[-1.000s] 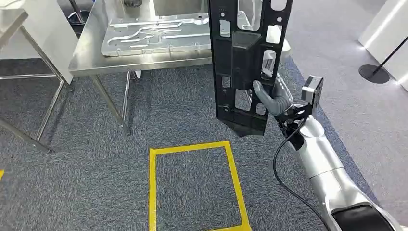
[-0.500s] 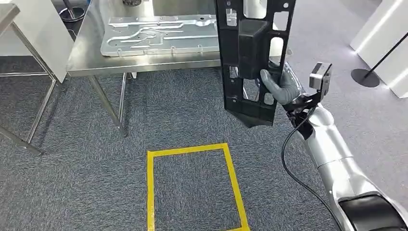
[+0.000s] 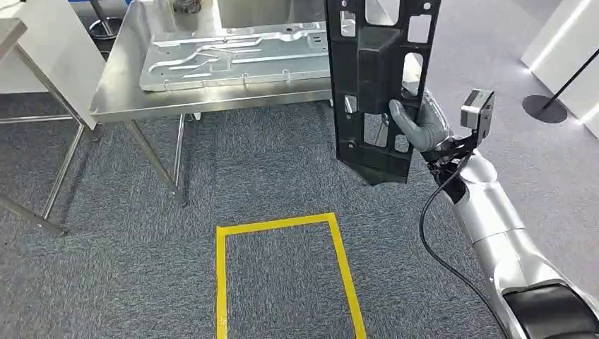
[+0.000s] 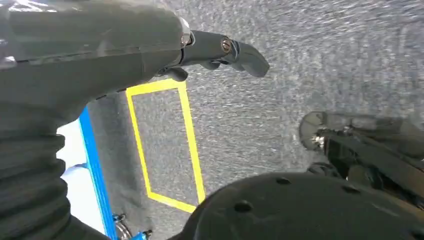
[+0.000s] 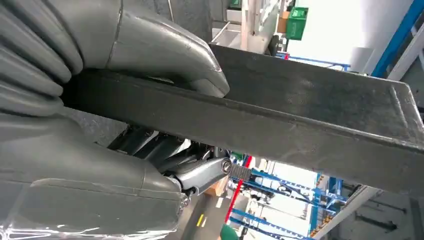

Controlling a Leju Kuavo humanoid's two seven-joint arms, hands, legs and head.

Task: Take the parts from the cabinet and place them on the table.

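Observation:
My right hand (image 3: pixel 417 126) grips a long black plastic panel (image 3: pixel 378 85) with several cut-outs, holding it upright by its right edge in front of the steel table (image 3: pixel 116 92). The right wrist view shows the thumb (image 5: pixel 165 55) pressed on the panel's black edge (image 5: pixel 300 115), with the fingers wrapped behind it. A flat silver metal part (image 3: pixel 233 55) lies on the table top. In the left wrist view my left hand (image 4: pixel 125 45) hangs over the carpet with nothing in it, its fingers apart.
A yellow tape rectangle (image 3: pixel 282 275) marks the grey carpet in front of me. A second table's steel legs (image 3: pixel 49 191) stand at the left. White panels and a round black stand base (image 3: pixel 544 109) are at the right.
The whole view has shifted as I move closer to the table. The right hand and the panel have drifted slightly right and up in the picture, still held the same way.

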